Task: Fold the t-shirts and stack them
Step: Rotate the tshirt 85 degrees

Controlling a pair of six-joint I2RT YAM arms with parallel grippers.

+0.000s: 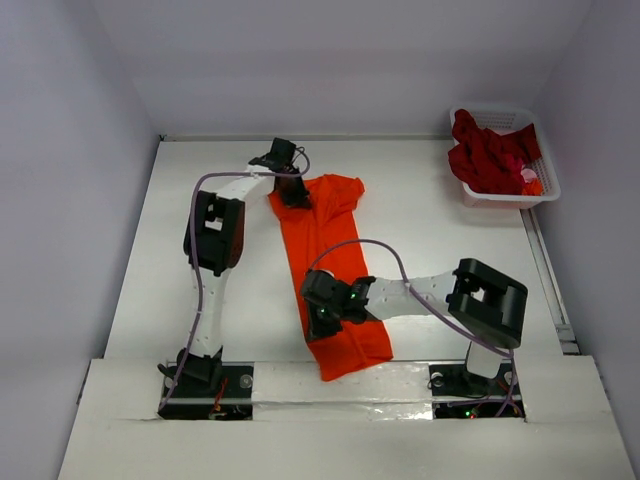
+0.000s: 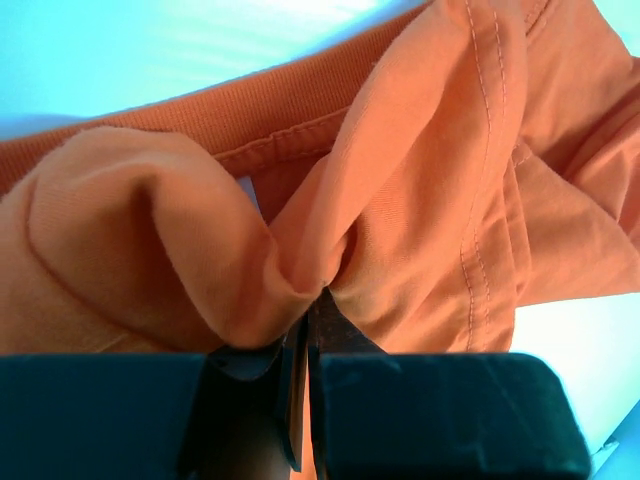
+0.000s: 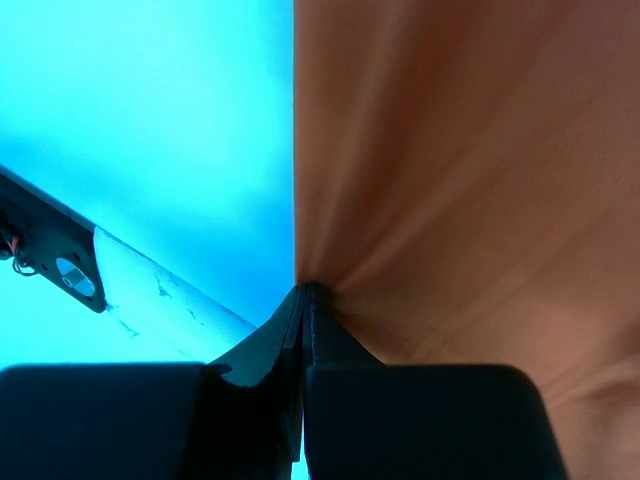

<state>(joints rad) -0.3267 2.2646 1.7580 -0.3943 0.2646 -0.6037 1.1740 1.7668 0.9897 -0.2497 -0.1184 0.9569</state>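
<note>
1. Orange shirt: one, laid on the white tabletop as a long narrow strip. The collar end is far from me and the hem end lies at the near edge, between the two arm bases.
2. Left gripper: clenched on bunched cloth just beside the ribbed collar, at the strip's far left corner. My wrist view shows a fold pinched between the closed fingers.
3. Right gripper: clamped on the strip's left edge, toward the near end. In my wrist view, creases fan out across the cloth from the pinch.
4. Red shirts: a crumpled heap in the basket; I cannot tell how many.
5. Basket: white lattice, at the tabletop's far right corner, well apart from the orange shirt.
</note>
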